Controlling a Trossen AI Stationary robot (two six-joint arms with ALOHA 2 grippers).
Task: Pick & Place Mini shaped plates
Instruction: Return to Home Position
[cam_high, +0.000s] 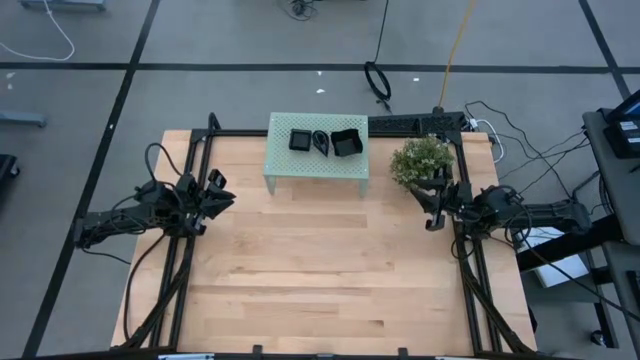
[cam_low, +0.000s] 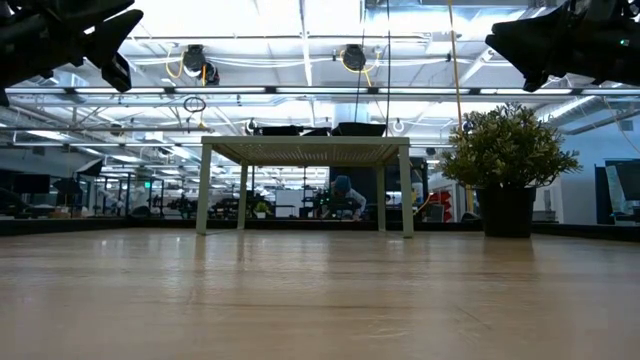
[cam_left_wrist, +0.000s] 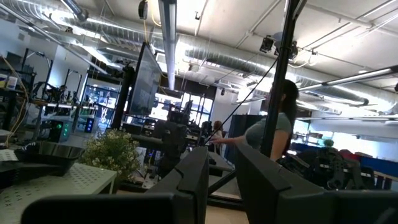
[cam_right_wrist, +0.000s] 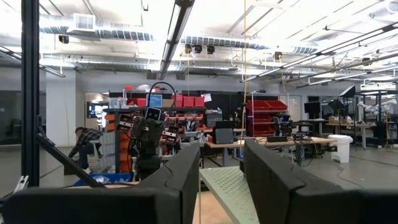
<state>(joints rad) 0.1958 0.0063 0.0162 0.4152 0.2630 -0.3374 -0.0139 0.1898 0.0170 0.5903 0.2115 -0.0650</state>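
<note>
The left gripper (cam_left_wrist: 221, 186) points level into the room, its two dark fingers (cam_left_wrist: 193, 180) apart with nothing between them. Taking their heading as twelve o'clock, a glossy black plate (cam_left_wrist: 43, 155) lies on the mint-green perforated stand (cam_left_wrist: 68, 183) near ten o'clock. The bushy plant (cam_left_wrist: 113, 152) is beyond it at eleven. A person (cam_left_wrist: 273, 127) in a grey-green top stands at one o'clock, behind a dark post (cam_left_wrist: 283, 68).

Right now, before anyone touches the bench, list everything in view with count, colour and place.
Table: one, light wood, under everything.
Stand: one, mint-green, far centre of table.
Mini shaped plates: three piles, black, on the stand; exact count hidden.
Plant: one, green, dark pot, beside stand, right arm's side.
People: two or more, one in a grey top, room beyond table.
Left gripper: one, dark, open, raised at table's left edge.
Right gripper: one, dark, open, raised beside plant.
</note>
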